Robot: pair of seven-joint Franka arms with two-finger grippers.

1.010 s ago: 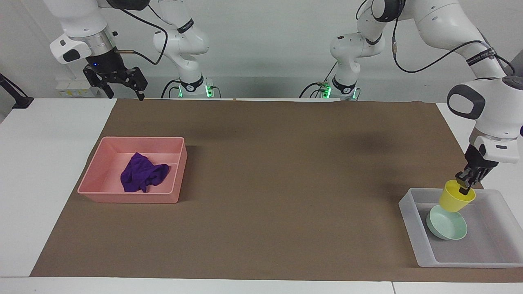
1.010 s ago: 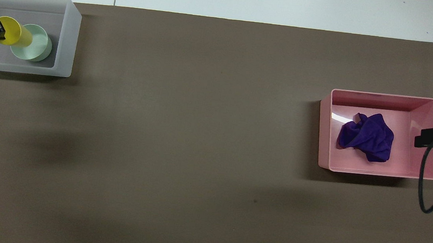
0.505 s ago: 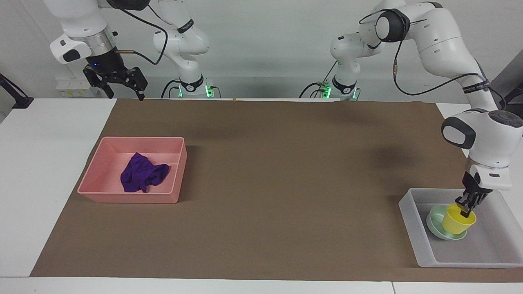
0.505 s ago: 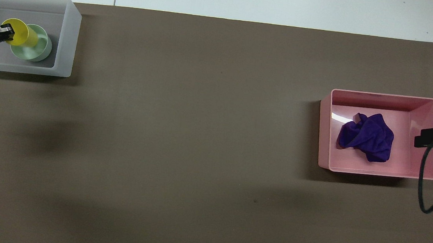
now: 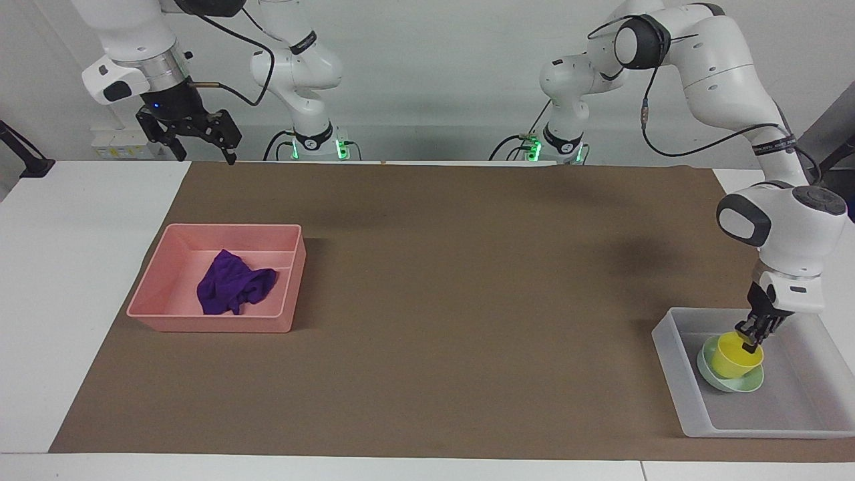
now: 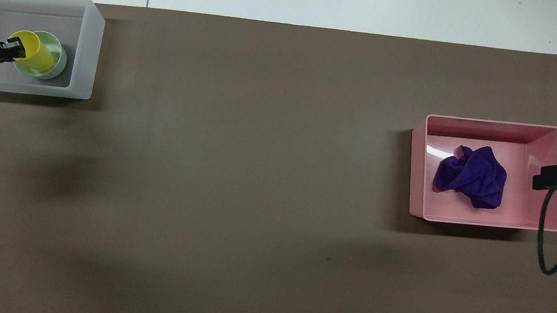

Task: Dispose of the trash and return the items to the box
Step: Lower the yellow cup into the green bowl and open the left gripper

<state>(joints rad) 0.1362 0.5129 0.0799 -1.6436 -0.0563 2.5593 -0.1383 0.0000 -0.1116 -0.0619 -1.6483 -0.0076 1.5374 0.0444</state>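
Since one second ago we have brought the yellow cup (image 5: 734,355) down with the left claw (image 5: 749,339); then it hung above the mint-green bowl (image 5: 729,378), and now it stands upright inside the bowl.

Nearest to us, the right claw (image 5: 200,139) waits in the air over the edge of the bench (image 5: 80,280) at the right arm's end, and its fingers are spread wide with nothing between them.

A little farther from us than this claw is the pink bin (image 5: 217,277), which stands on the brown mat (image 5: 434,300) toward the right arm's end. The purple rag (image 5: 234,283) lies crumpled on the floor of the bin.

Farther still, at the left arm's end of the bench, is the translucent tray (image 5: 681,374). The bowl sits on its floor, close to the wall that looks toward the middle of the bench, and the cup is in the bowl. The left claw is at the rim of the cup, on the side toward the left arm's end. We cannot tell if its fingers hold the rim or stand loose around it.
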